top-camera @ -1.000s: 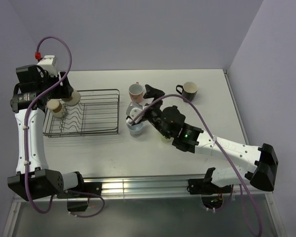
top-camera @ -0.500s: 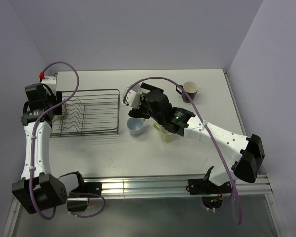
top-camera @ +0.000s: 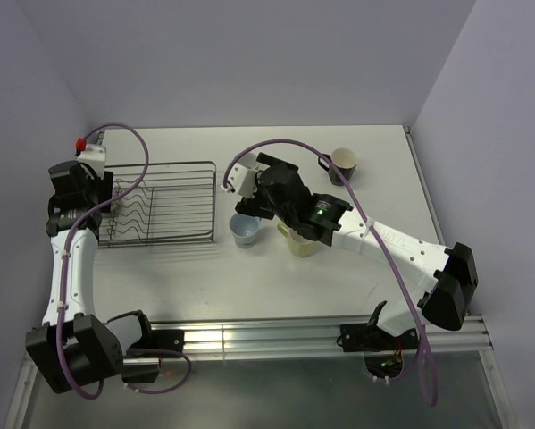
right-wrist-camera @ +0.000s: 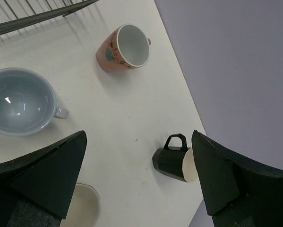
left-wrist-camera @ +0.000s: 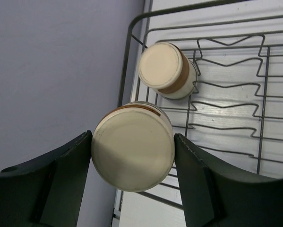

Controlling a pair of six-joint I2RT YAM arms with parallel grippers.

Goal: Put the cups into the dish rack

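The left claw (left-wrist-camera: 132, 142) is partly closed on a brown cup (left-wrist-camera: 133, 151), with one finger against each side. The cup's cream base faces the wrist camera, and a brown band shows round its wall. It hangs at the 9 o'clock edge of the dish rack (top-camera: 164, 202). A second brown cup (left-wrist-camera: 166, 70) sits inverted in the rack at 1 o'clock from it.

The right claw (right-wrist-camera: 139, 137) gapes wide and holds nothing. On the worktop (right-wrist-camera: 132, 104), the pink cup (right-wrist-camera: 124, 47), patterned in teal, lies at 12 o'clock from it. The light blue mug (right-wrist-camera: 21, 101) is at 9 o'clock, the black mug (right-wrist-camera: 172, 163), cream inside, at 5 o'clock, and the pale yellow mug (right-wrist-camera: 84, 203) at 7 o'clock.
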